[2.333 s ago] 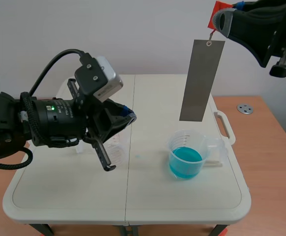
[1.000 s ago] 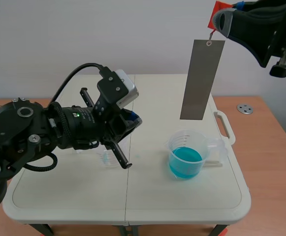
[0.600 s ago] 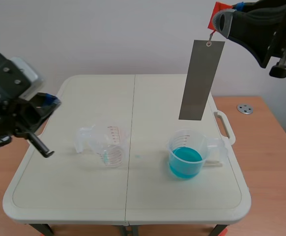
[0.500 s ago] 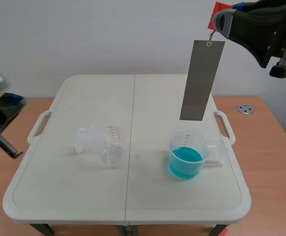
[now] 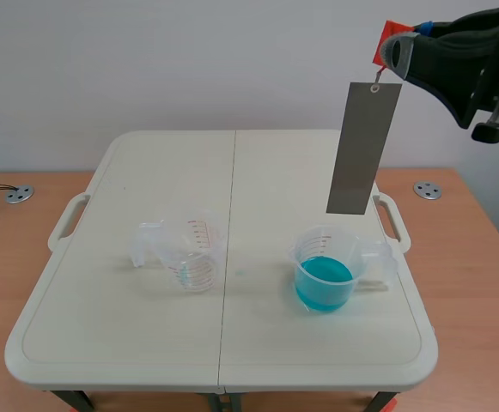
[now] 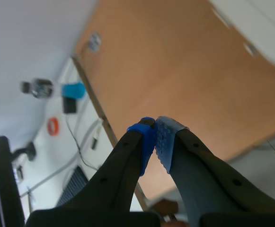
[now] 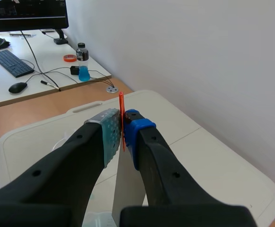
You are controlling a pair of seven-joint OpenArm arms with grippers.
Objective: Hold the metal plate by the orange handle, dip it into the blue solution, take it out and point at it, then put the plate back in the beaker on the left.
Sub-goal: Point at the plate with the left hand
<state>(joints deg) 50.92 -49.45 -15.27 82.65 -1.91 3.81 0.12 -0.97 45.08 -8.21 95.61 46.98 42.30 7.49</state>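
Hanging above the white folding table [image 5: 129,343], the metal plate [image 5: 362,150] dangles over the beaker of blue solution [image 5: 325,279], right jaws pinched on its orange handle [image 7: 121,104]. The empty beaker [image 5: 193,257], its red graduations unreadable, stands to the left. The left jaws are closed on nothing, off the table.

matt metal plate [image 5: 362,148], clear plastic beaker [image 5: 196,256]

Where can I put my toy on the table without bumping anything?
The table is bare across its far half, behind both beakers, and along the near edge in front of them. There is also a gap between the empty beaker and the blue beaker. It is crowded on the right: the plate hangs above the blue beaker.
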